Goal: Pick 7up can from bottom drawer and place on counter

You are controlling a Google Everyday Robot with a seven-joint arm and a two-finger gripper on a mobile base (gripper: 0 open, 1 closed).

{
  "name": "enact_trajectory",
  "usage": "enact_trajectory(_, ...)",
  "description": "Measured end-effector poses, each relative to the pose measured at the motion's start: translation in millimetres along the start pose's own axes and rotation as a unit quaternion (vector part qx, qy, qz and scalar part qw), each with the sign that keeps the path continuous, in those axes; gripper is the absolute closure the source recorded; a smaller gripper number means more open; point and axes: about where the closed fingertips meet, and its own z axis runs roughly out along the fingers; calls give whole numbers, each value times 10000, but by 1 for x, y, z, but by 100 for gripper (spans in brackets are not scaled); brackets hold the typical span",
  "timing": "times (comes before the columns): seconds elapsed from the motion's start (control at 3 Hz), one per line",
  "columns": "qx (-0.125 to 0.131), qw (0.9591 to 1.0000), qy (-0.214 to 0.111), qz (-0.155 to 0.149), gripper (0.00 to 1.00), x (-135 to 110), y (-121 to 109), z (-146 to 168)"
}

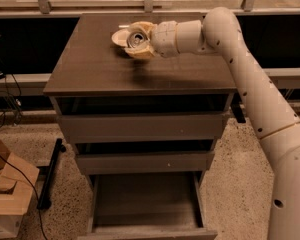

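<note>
My gripper (138, 40) is over the far middle of the counter (140, 66), reaching in from the right on the white arm. It is opening around the 7up can (136, 39), whose shiny round top faces the camera between the cream fingers (141, 28). The can is in front of the cream-white bowl (119, 37). The bottom drawer (145, 204) is pulled out below and its inside shows nothing in it.
The two upper drawers (140, 129) are slightly open. A cardboard box (7, 194) and cables lie on the floor at the left. A black bar (50, 176) leans by the cabinet's left side. A railing runs behind the counter.
</note>
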Motion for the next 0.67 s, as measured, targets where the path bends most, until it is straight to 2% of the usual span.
enact_trajectory(0.33,27,9999,59,144,61,19,6,9)
enact_trajectory(0.67,8,9999,50,158,37,20,8,13)
